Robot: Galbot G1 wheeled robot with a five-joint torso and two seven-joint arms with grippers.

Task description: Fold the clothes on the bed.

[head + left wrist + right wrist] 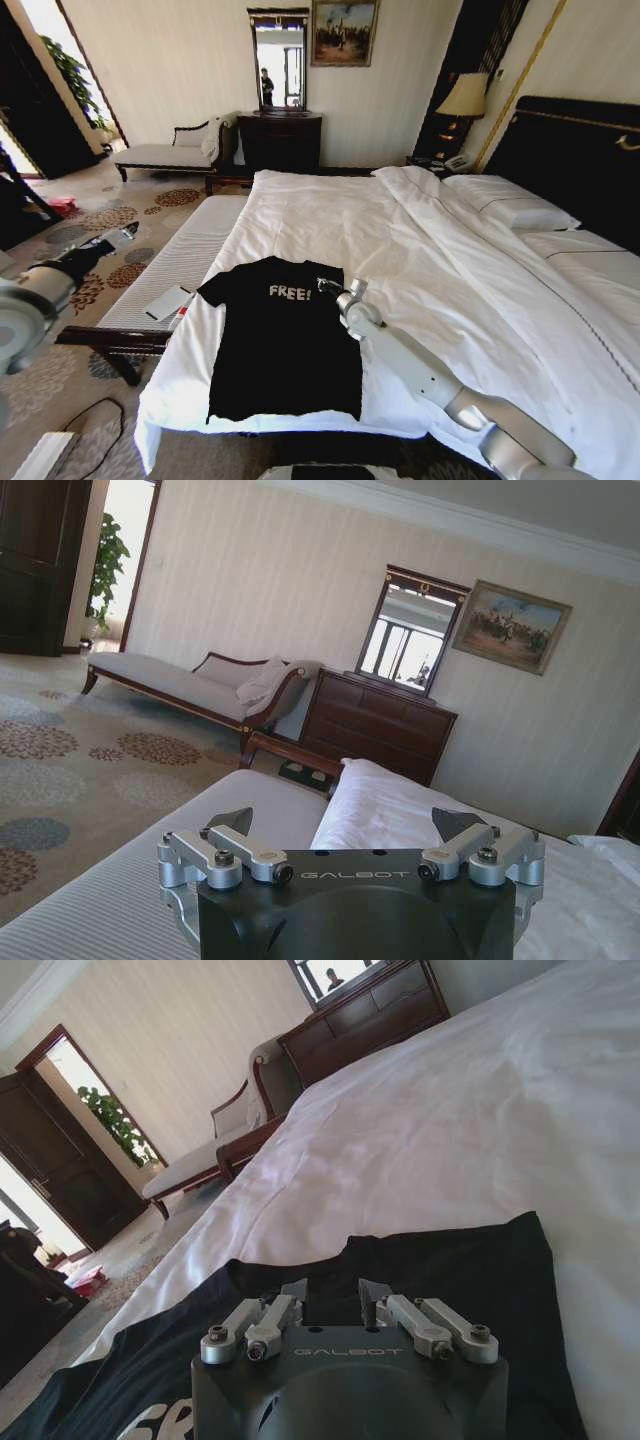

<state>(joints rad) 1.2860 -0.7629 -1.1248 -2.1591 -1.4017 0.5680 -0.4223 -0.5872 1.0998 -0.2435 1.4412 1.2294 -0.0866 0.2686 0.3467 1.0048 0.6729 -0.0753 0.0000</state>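
Note:
The clothes are one black T-shirt (280,345) with white "FREE!" lettering, lying flat near the foot corner of the bed (450,260). My right gripper (326,287) reaches in from the lower right to the shirt's shoulder and sleeve edge. In the right wrist view, the right gripper (333,1295) hovers low over the black T-shirt (470,1280). Its fingers are drawn close with a narrow gap and nothing between them. My left gripper (128,234) hangs off the bed's side above the carpet. In the left wrist view, the left gripper (345,825) is wide open and holds nothing.
A striped bench (180,262) runs along the bed's left side with a notebook (168,302) on it. White pillows (510,205) lie by the dark headboard. A chaise (165,153) and a dresser (280,140) stand at the far wall. A cable (90,420) trails on the carpet.

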